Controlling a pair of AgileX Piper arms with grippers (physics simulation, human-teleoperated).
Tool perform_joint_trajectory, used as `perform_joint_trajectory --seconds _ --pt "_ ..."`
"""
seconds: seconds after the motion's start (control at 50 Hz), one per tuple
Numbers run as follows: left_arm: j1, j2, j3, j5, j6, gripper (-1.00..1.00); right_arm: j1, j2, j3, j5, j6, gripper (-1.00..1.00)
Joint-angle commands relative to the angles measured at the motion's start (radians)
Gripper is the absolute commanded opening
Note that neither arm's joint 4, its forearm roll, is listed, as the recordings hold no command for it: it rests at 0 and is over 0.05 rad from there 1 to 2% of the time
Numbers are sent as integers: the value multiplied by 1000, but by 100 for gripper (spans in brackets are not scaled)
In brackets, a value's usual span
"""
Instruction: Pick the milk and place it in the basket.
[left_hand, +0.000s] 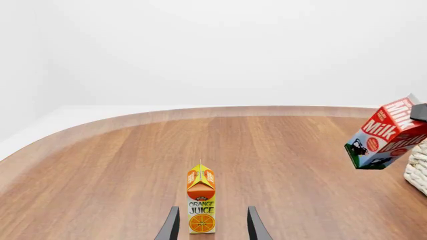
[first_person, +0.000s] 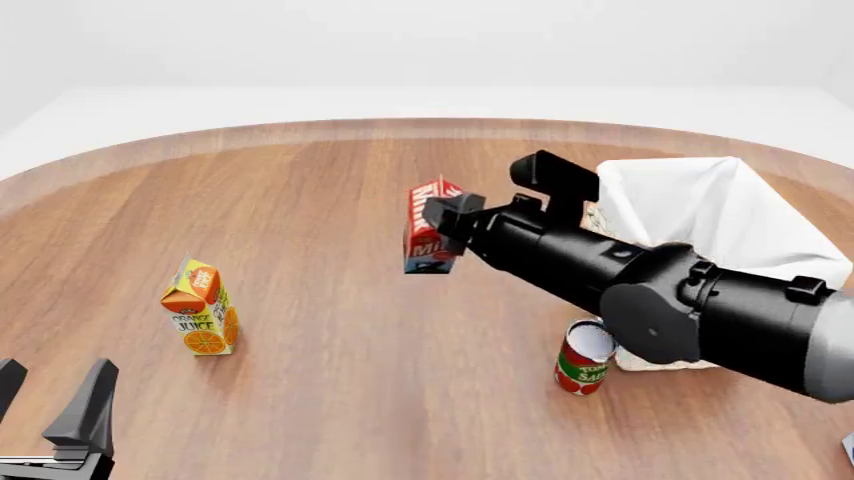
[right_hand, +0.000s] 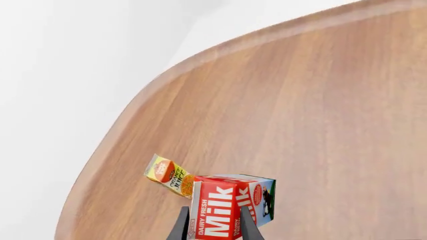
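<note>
We see the right gripper (first_person: 451, 218) holding the milk (first_person: 430, 240) up at center frame; the left gripper (first_person: 54, 400) sits open, lower left.

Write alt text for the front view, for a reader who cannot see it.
The right hand holds the milk carton in the air above a wooden table, left of the cloth-lined wicker basket. An orange juice carton stands at the left, a red can near the basket, and the left hand sits open at the lower left.
</note>
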Motion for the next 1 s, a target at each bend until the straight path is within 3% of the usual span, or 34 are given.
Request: perform_joint_trajectory --seconds 0.02,0.46,1.0 --pt "0 0 0 0 0 100 -42 -107 7 33 -21 -100" --pt "0 0 0 0 0 100 -85 -288 -33 173 -74 -100" --pt "0 0 0 0 0 100 -255 -430 -59 276 -159 -100"
